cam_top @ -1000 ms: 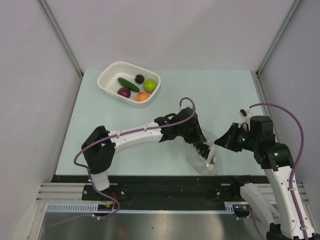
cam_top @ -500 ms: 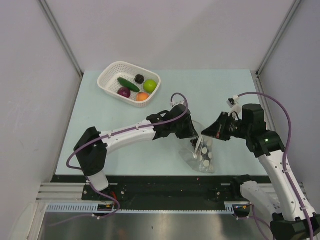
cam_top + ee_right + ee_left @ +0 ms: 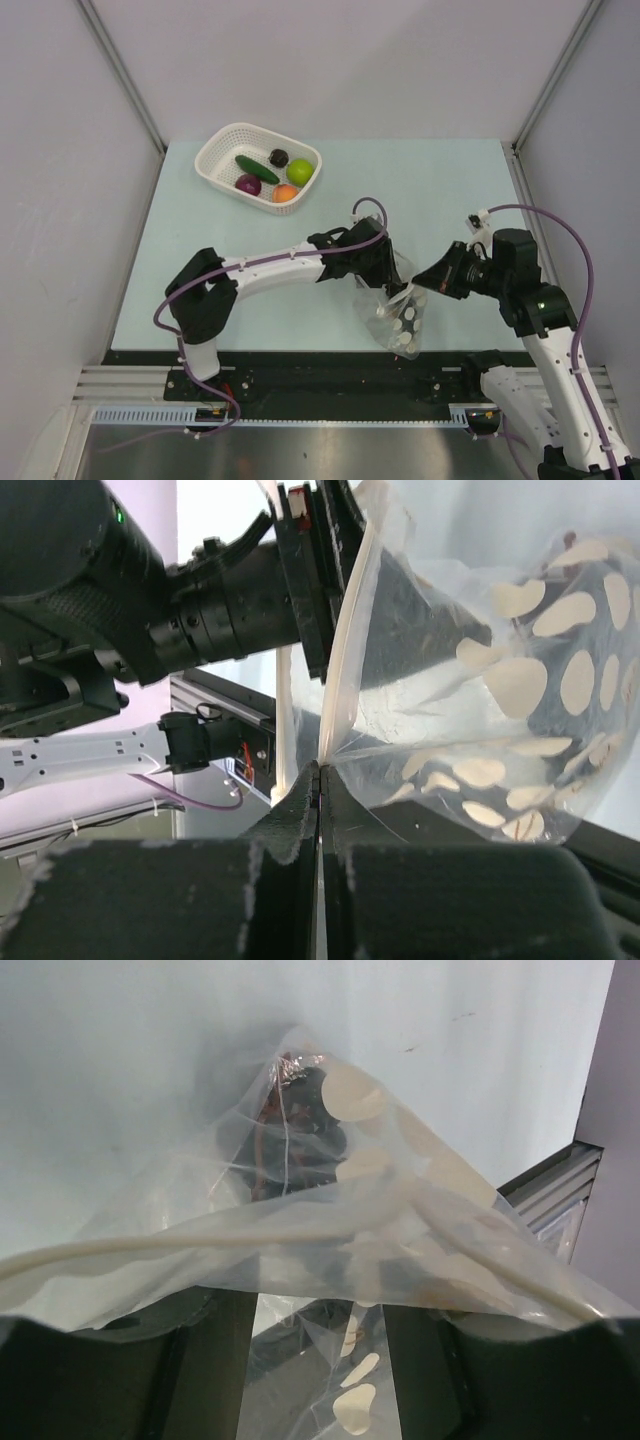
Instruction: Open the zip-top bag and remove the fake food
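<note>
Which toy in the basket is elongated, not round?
The dark green cucumber, lying diagonally in the white basket. The lime-green ball, orange fruit, purple piece and dark grapes around it are all roundish.

Zip-top bag point(image 3: 398, 318): clear film, dark panel, white polka dots, off-white zip strip.
Basket point(image 3: 222, 150): white, perforated.
Ball point(image 3: 300, 171): lime-green. Fruit point(image 3: 286, 193): orange. Onion point(image 3: 248, 184): purple. Cucumber point(image 3: 257, 168): dark green. Grapes point(image 3: 279, 157): near-black.
Tabletop point(image 3: 440, 190): pale mint.
Left arm point(image 3: 265, 272), right arm point(image 3: 560, 365): white links, black joints, purple cables point(image 3: 520, 207).
Right tool point(image 3: 320, 780): matte black.
</note>
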`<state>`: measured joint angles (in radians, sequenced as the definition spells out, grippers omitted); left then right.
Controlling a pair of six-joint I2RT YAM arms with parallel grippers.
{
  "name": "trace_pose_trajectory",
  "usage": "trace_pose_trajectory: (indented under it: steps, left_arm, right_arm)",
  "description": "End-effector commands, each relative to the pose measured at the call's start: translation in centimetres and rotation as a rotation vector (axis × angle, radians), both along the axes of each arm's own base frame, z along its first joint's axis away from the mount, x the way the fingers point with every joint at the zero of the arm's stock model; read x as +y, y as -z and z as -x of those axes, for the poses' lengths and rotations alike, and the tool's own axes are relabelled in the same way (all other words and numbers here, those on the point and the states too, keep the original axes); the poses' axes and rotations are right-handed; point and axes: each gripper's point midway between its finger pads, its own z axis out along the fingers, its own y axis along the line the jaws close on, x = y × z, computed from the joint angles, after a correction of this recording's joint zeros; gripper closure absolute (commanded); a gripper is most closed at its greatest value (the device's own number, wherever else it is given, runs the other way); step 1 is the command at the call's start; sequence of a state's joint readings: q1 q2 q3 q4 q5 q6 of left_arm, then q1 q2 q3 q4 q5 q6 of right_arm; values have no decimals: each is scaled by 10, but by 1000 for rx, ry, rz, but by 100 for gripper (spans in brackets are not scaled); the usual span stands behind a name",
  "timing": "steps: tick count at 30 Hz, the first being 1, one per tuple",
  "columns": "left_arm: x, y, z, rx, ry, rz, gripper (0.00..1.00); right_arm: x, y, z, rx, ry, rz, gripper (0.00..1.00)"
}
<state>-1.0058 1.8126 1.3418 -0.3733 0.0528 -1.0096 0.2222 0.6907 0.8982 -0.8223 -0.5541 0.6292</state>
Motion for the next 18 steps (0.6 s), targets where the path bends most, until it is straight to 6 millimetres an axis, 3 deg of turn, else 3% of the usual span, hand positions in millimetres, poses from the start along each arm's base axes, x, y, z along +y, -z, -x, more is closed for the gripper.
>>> trace_pose_trajectory:
  steps: [1,4,7,11,13,16,18]
  left_arm:
    - [-15,5,-2,-9,43,33,44]
    - [-24,15,-2,-4,67,34,46]
    - [-28,25,0,-6,93,15,57]
    - [-29,42,1,-18,116,-21,62]
    - [-27,49,2,-15,115,-37,58]
    - [-25,57,4,-1,96,-45,45]
    - [-31,55,3,-3,80,-2,44]
  right_arm:
    - [-5,7,12,27,18,5,100]
    - [-9,9,16,35,28,22,100]
    - [-14,8,19,29,46,44,100]
    - [-17,8,22,33,56,57,100]
    - [-18,8,22,34,57,61,100]
    - [-20,6,24,32,57,70,100]
    - [-21,6,25,34,57,76,100]
